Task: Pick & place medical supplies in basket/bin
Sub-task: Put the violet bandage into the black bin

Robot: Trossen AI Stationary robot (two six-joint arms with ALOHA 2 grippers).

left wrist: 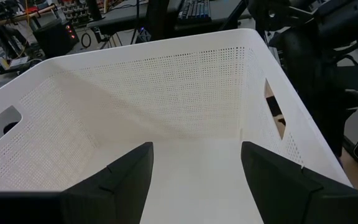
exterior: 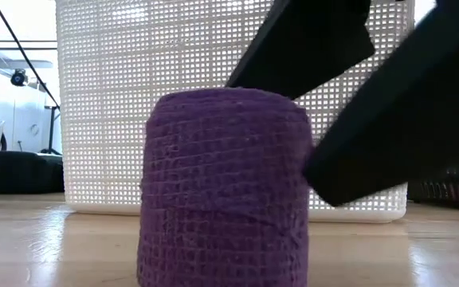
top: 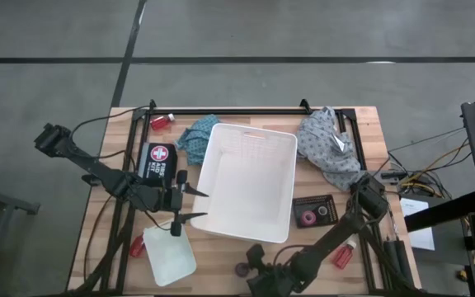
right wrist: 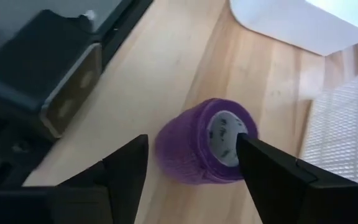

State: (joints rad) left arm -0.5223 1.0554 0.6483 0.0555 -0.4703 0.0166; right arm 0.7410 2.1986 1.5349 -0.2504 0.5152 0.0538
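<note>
A small purple roll [right wrist: 194, 152] stands upright on the wood near the table's near edge [exterior: 221, 191], just in front of the big white basket [top: 250, 177]. My right gripper [right wrist: 192, 142] is open, with one finger on each side of the roll [top: 242, 269]. My left gripper [left wrist: 194, 171] is open and empty over the basket's left rim [top: 184, 206], looking into its bare inside [left wrist: 185, 106]. A teal cloth [top: 195, 136] and a grey cloth [top: 328, 148] lie at the basket's far corners. Red bottles lie at the far left [top: 162, 122], near left [top: 137, 246] and near right [top: 345, 256]. My right gripper comes at the purple roll slanting down from above, its fingers astride the roll. One fingertip [right wrist: 244, 146] overlaps the roll's top rim [right wrist: 232, 121]. Whether it touches the roll I cannot tell. The roll stands on its end on the table.
A small translucent tray [top: 170, 252] lies left of the roll. A flat black tray [top: 314, 212] holding a roll sits right of the basket. A black first-aid pouch [top: 159, 161] lies under the left arm. A black frame [top: 237, 111] borders the far edge.
</note>
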